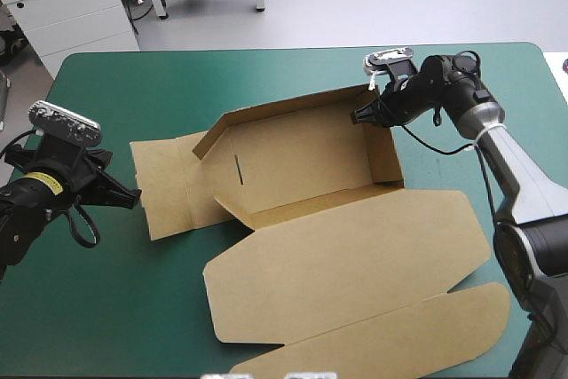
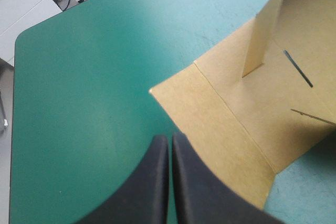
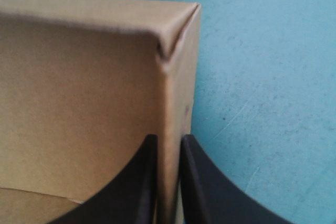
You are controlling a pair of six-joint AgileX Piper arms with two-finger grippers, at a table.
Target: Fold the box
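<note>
The left tool (image 2: 169,138) is hovering pinched together on nothing near the table's (image 1: 115,308) left edge, beside a flat flap (image 1: 164,188) of the one box (image 1: 302,166). The box is sitting mid-table; the right tool (image 3: 168,142) is letting go of its right wall (image 1: 383,153), fingertips hard to see from above.

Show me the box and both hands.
box (image 1: 302,157), high view, its floor panel.
right hand (image 3: 169,139), right wrist view, between fingertips releasing the wall.
left hand (image 2: 169,137), left wrist view, between shut fingertips.

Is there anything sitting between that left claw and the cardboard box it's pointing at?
Nothing visible. The left gripper, fingers together, hovers high beside the flat side flap of the box, with only bare teal-green cover around it.
</note>
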